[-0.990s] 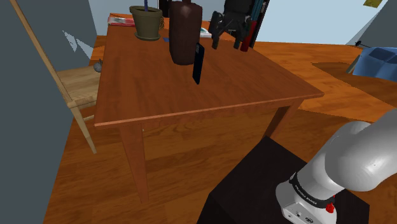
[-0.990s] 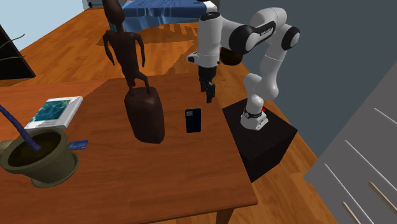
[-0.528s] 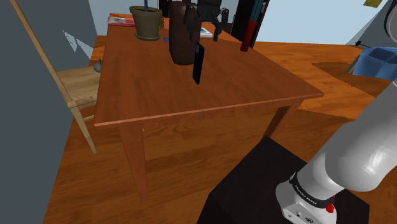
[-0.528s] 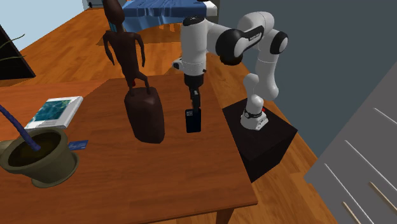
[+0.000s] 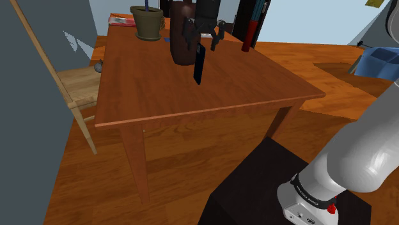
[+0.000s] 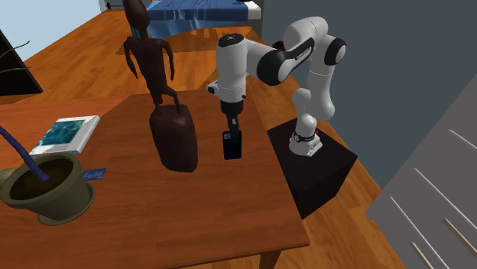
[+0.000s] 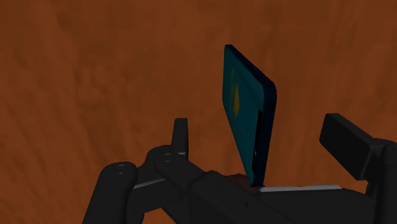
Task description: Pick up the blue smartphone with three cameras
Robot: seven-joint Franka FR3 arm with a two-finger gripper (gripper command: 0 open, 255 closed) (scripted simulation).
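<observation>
On the wooden table [image 5: 147, 83] the dark blue smartphone [image 5: 199, 64] stands upright on its edge, just beside the brown statue [image 5: 183, 38], toward the shoulder view's right. The gripper [image 5: 201, 39] hangs over it with fingers wide apart, the phone between them but not clasped. Farther, an olive pot [image 5: 147, 22] holds a blue stem [image 6: 17, 149].

The gripper [image 6: 232, 128] is carried across from the second exterior view's right and lowered over the blue smartphone [image 6: 232, 147], whose upper end is now flanked by the parted fingers [image 7: 181, 135].
</observation>
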